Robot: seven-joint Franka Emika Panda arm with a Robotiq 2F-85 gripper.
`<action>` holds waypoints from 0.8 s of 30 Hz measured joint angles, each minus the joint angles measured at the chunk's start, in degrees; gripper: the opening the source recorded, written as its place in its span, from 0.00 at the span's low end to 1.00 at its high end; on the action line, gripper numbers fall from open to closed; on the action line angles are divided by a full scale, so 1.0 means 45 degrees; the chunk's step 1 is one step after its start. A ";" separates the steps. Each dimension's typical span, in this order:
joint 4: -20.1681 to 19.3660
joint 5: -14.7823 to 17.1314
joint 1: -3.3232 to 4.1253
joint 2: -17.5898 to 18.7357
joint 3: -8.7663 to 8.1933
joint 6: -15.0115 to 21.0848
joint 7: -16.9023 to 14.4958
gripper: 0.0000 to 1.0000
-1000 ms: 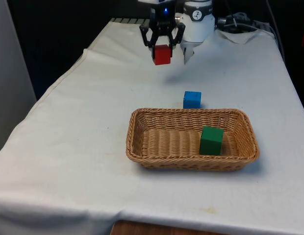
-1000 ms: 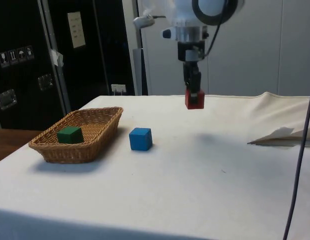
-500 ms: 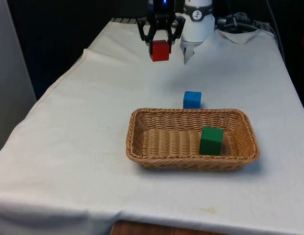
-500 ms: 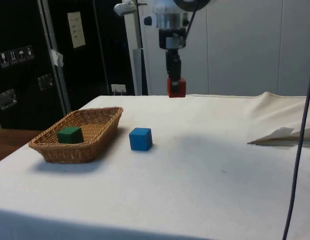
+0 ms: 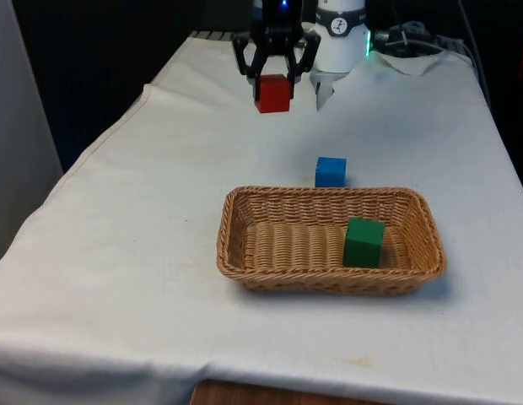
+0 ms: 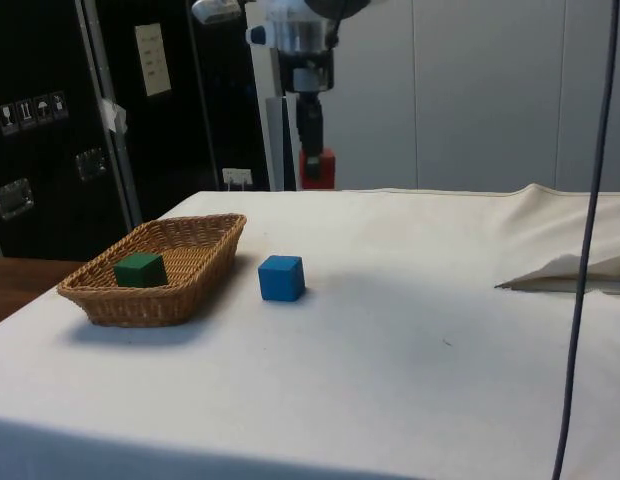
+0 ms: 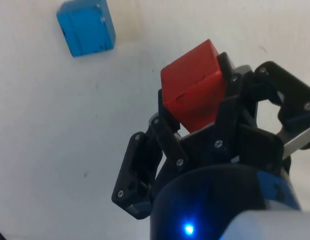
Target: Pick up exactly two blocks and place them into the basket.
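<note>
Blocks are numbering three here: one red block (image 5: 272, 93), one blue block (image 5: 331, 171) and one green block (image 5: 363, 242). One wicker basket (image 5: 245, 253) is sitting on the white-clothed table (image 5: 118, 253), nearer the table's near edge than its far edge, and it is holding the green block alone, which is resting upright in the basket's half on the front view's right.

The blue block is lying on the cloth just outside the basket's far rim, close to it but not touching; the side view is showing a clear gap between the blue block (image 6: 281, 277) and the basket (image 6: 180, 270).

The single gripper (image 5: 274, 78) is hanging in the air above the far part of the table, its two black fingers clenched on the red block, which is being carried well clear of the cloth. In the wrist view the red block (image 7: 192, 85) is sitting tilted between the fingers (image 7: 165, 137), with the blue block (image 7: 86, 26) lying on the cloth below and to one side.

In the side view the red block (image 6: 317, 168) is standing out clearly against a pale wall behind, and the gripper (image 6: 312, 150) above it is dark and hard to read. Crumpled cloth (image 6: 565, 272) is lying near the table's far corner, its shape cut off at the picture's edge.
</note>
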 measured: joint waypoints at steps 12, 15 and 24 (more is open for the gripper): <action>0.1706 0.0789 0.0000 0.1337 0.0166 -0.0331 -0.0458 0.02; 0.2177 0.0968 0.0000 0.1668 0.0191 -0.0446 -0.0573 0.02; 0.3412 0.1579 0.0000 0.2572 0.0216 -0.0751 -0.0955 0.02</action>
